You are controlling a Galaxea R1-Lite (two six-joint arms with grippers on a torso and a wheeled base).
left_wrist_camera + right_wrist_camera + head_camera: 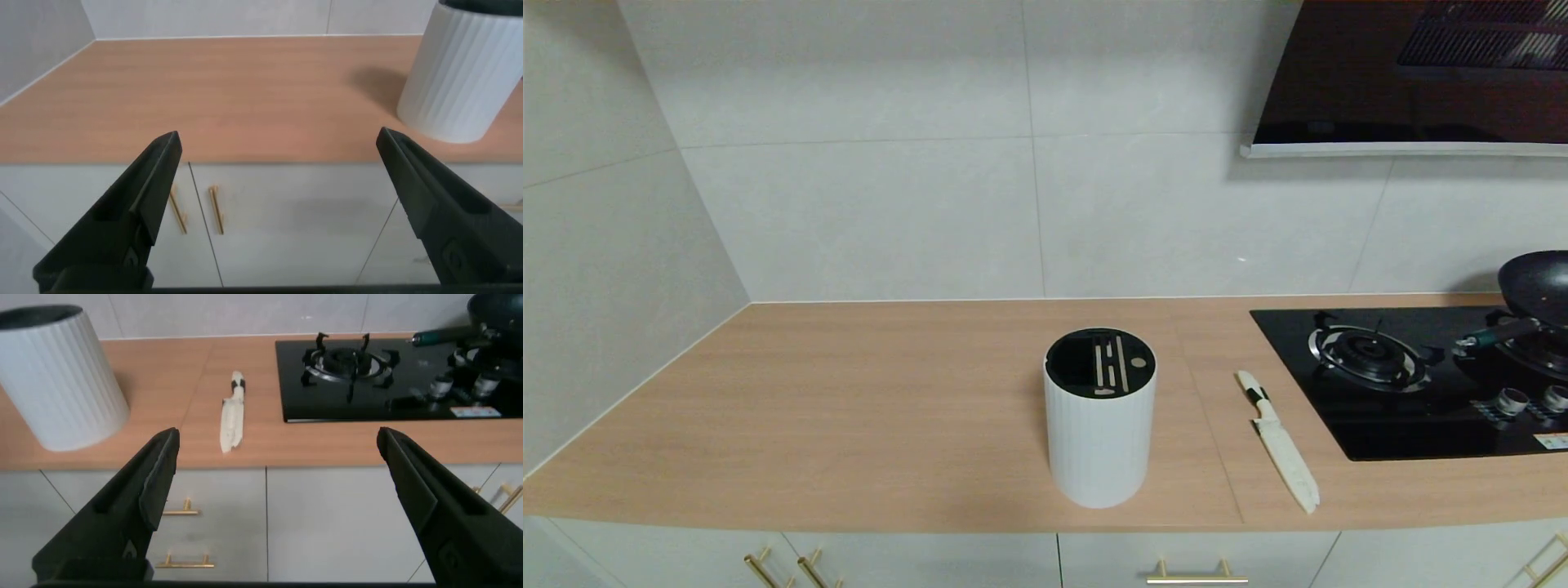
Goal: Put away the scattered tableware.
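Right now I have both claws hanging off the front of the counter (849, 408), level with its edge and facing the wall. My left claw (278, 139) is spread wide with nothing between the fingers and nothing touching them. My right claw (278, 433) is spread just as wide, also bare.

Directly beyond each claw are white cabinet doors (327, 523) with brass handles (216, 209), then the wood-grain counter top. Ahead of the left claw and off toward the right claw stands the holder (466, 73), a white ribbed cylinder, upright, its black top cut with slots and one larger opening. From the right claw the same holder (57, 376) sits ahead on the left-arm side.

The knife (233, 420) lies flat on the counter ahead of the right claw, between the holder and the black hob (384, 367), touching neither. Its long axis runs from the wall toward me, the near end slanting slightly toward the hob and stopping close to the counter's front edge. A dark band sits toward its far end; the longer pale part points at me.

Farther out, a dark wok (1539, 286) rests on the far burner, under a range hood (1421, 73) on the grey tiled wall (931, 163).
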